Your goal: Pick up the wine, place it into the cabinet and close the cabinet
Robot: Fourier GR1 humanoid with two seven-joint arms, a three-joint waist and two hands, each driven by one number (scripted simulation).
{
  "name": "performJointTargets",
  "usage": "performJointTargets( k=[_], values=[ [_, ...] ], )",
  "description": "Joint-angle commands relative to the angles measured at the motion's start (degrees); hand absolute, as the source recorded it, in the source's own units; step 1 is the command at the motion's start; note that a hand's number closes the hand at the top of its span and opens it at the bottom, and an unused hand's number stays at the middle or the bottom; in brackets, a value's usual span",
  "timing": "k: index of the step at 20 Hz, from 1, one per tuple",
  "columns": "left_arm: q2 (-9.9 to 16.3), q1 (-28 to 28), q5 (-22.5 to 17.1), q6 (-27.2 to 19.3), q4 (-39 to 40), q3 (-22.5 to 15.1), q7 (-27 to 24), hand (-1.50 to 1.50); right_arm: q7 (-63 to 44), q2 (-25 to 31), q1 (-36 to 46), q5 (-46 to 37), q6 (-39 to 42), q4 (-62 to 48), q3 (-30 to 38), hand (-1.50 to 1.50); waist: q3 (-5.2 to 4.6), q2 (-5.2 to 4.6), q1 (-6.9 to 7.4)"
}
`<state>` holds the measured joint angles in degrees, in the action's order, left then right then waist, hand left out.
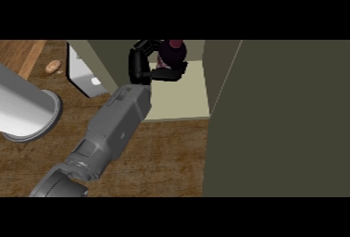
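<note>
**Desk:** What are the fingers doing?

**Caption writer:** The left hand (152,65) reaches into the open cabinet (181,99), its black fingers (135,58) and thumb curled round the wine (174,53). The dark red bottle shows only between and above the fingers, at the back of the compartment; the hand covers the rest. Whether its base touches the pale shelf cannot be told from this angle.

**Desk:** And the other hand?

**Caption writer:** Not visible. Only the grey left forearm (113,132) shows, running up from the lower left edge to the cabinet mouth.

**Desk:** The surroundings?

**Caption writer:** A brown wood-grain tabletop (171,157) lies below the cabinet. The olive cabinet door (280,120) stands open and fills the right side of the view. At left stands a large silver cylinder (24,111) with a flared base. Beyond it, a small tan object (54,67), too small to identify, sits by a lighter wooden strip at the upper left corner. A white panel (83,74) leans beside the cabinet's left wall.
</note>
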<state>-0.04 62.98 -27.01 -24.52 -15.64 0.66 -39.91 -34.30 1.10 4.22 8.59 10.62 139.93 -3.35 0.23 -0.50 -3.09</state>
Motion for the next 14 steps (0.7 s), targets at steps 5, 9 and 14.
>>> performJointTargets(
  k=[5,9,14],
  values=[
    [0.0,-1.7,-2.2,1.1,4.7,3.6,-5.1,1.5,-2.8,0.3,-2.5,3.3,-0.3,7.0,0.3,-1.5,-0.27,-0.49,-0.55],
    [2.7,1.0,-1.5,2.7,6.4,3.6,-3.1,1.5,0.0,-0.4,-2.7,1.3,0.4,3.9,-1.1,-1.5,-0.26,-0.63,-0.43],
    [0.5,1.7,0.1,-1.7,8.6,2.9,-2.9,-1.5,-2.2,0.4,-0.5,1.6,-0.3,3.3,-0.6,-1.5,-0.27,-0.56,-0.13]
  ],
)
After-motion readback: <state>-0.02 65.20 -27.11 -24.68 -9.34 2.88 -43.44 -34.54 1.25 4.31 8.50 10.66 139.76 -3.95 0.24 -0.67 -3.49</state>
